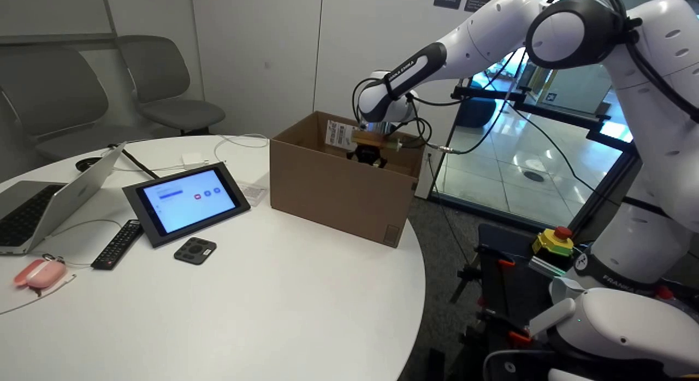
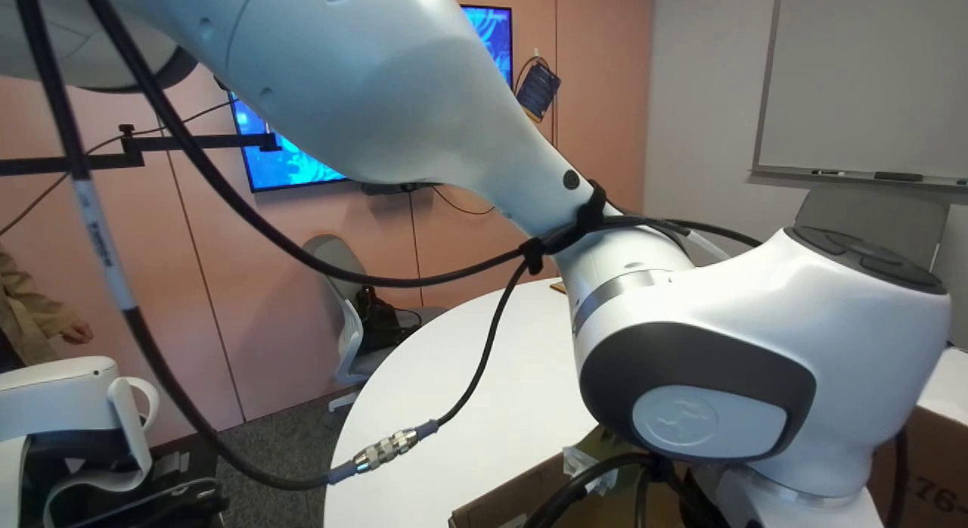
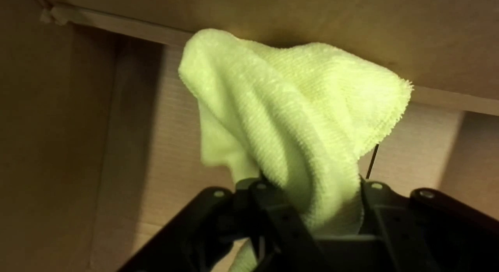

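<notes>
A yellow-green terry cloth (image 3: 288, 104) lies bunched and folded in the wrist view, against an inner wall of a cardboard box. My gripper (image 3: 312, 209) has its black fingers on both sides of the cloth, with the fabric squeezed in folds between them. The part of the cloth deepest in the jaws is hidden. In an exterior view my gripper (image 1: 368, 157) is down inside the opening of the cardboard box (image 1: 338, 192); the front wall hides the cloth. The box (image 2: 499, 505) shows only in part in an exterior view, where the arm covers the gripper.
The box stands near the edge of a round white table (image 1: 306, 304). A tablet on a stand (image 1: 188, 201), a small grey remote (image 1: 195, 250), a long black remote (image 1: 117, 244), a laptop (image 1: 71, 195) and a pink earbud case (image 1: 46, 273) lie left of it. Cables hang along the arm.
</notes>
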`<state>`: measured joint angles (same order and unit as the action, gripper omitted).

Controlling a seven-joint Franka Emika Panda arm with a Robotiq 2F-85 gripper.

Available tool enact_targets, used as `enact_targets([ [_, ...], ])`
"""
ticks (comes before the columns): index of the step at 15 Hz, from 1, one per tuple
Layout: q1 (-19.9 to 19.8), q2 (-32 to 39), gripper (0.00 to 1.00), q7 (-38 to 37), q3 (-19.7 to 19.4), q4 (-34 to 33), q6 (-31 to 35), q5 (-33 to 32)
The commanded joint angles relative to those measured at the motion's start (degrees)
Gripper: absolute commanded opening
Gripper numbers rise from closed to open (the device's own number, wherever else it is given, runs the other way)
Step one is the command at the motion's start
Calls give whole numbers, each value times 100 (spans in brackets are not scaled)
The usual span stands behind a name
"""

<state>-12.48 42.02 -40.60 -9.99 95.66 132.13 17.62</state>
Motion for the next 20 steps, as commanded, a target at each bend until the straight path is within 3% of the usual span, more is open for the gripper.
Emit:
enact_targets([
  [1,-9,27,74,127,8,-151,51,100],
  [5,26,-133,100,139,-35,-31,172,61],
  [10,213,-710,100,103,-208,375,462,-160],
  [16,632,-2039,100,-1,-515,1063,733,-971],
  [20,838,-2952,100,12,-466,1454,659,-1601],
])
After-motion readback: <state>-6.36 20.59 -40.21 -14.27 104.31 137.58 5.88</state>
